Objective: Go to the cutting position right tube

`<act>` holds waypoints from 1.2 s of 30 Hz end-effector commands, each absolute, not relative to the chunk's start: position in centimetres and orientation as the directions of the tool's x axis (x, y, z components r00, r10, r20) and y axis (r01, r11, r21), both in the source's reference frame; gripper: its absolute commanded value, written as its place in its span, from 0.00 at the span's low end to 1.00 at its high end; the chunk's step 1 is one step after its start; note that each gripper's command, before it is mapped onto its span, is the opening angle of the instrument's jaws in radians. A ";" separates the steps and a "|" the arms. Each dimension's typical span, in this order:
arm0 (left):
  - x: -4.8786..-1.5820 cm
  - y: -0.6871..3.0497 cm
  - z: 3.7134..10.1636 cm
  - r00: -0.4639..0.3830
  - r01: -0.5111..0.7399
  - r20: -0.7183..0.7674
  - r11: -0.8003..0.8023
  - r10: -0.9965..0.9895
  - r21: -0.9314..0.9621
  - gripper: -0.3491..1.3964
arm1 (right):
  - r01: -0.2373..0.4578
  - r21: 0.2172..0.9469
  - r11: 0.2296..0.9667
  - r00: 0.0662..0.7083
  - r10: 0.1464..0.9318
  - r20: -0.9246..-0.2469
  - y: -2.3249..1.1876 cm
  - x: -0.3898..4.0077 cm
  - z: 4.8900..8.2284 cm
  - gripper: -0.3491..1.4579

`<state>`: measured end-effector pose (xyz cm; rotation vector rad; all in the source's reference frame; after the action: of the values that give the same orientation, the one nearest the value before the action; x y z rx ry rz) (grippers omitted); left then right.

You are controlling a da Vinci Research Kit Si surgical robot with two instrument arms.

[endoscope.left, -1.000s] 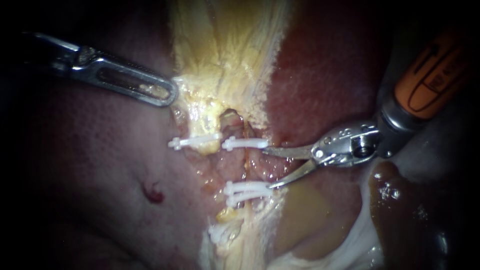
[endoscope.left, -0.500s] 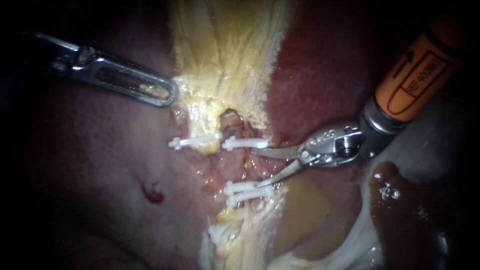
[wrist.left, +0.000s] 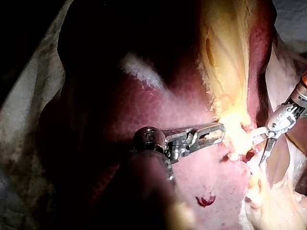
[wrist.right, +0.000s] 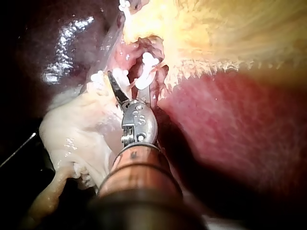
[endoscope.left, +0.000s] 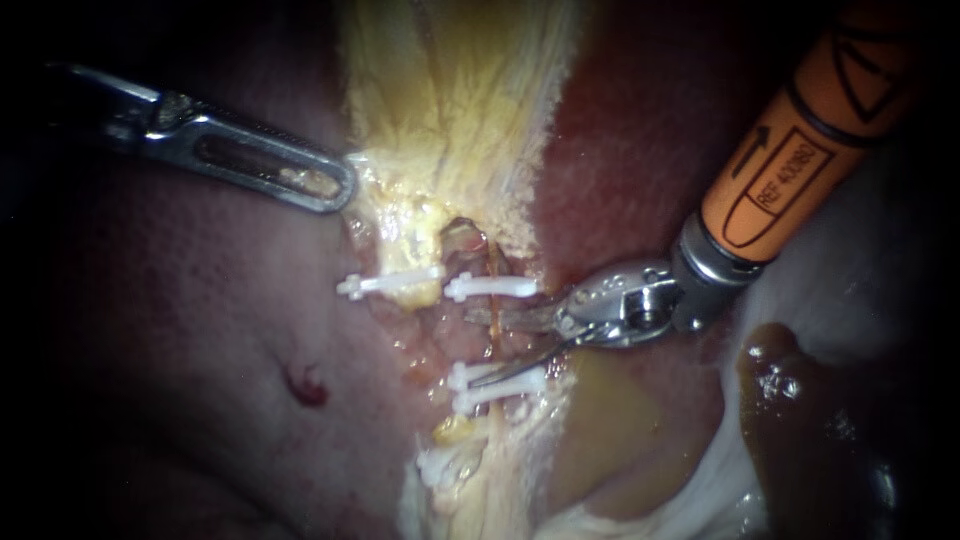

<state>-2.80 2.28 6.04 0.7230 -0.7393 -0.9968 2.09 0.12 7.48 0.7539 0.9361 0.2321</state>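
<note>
The right tube [endoscope.left: 492, 335] is a thin orange strand running between an upper white clip [endoscope.left: 490, 288] and two lower white clips [endoscope.left: 495, 380]. My right instrument [endoscope.left: 487, 348] comes in from the upper right on an orange shaft. Its two thin curved blades stand open with the right tube between them, in the gap between the upper and lower clips. The right wrist view shows these blades [wrist.right: 132, 87] spread beside a clip [wrist.right: 144, 72]. The left tube carries its own clip [endoscope.left: 388, 284]. My left instrument [endoscope.left: 335, 186] holds the edge of the yellow gallbladder tissue [endoscope.left: 440, 120], jaws shut, also seen from its wrist [wrist.left: 218, 132].
Dark red liver [endoscope.left: 650, 130] lies right of the yellow tissue and paler liver [endoscope.left: 200, 330] left of it, with a small red bleeding spot [endoscope.left: 305, 388]. A brownish fluid pool [endoscope.left: 800, 420] and whitish tissue lie at the lower right. Another clip [endoscope.left: 440, 465] sits lower down.
My right instrument has advanced leftward, and its open blades went from just right of the clips to around the right tube between them. The left instrument has stayed still.
</note>
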 end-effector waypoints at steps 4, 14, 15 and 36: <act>-2.80 2.28 6.05 0.353 0.464 0.208 0.363 -0.912 0.808 0.00 | 0.132 0.709 0.692 0.560 0.539 -0.630 0.13 2.16 7.49 0.81; -2.81 2.28 6.05 0.353 0.465 0.208 0.364 -0.912 0.807 0.00 | 0.148 0.737 0.659 0.530 0.576 -0.622 0.14 2.14 7.48 0.83; -2.81 2.28 6.05 0.353 0.465 0.208 0.364 -0.912 0.807 0.00 | 0.150 0.738 0.658 0.528 0.577 -0.623 0.14 2.13 7.47 0.83; -2.81 2.28 6.05 0.353 0.465 0.208 0.364 -0.912 0.807 0.00 | 0.164 0.744 0.647 0.476 0.609 -0.635 0.08 2.33 7.55 0.95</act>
<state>-2.81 2.28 6.05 0.7215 -0.7393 -0.9979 2.34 0.07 7.55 0.8574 1.0688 0.3175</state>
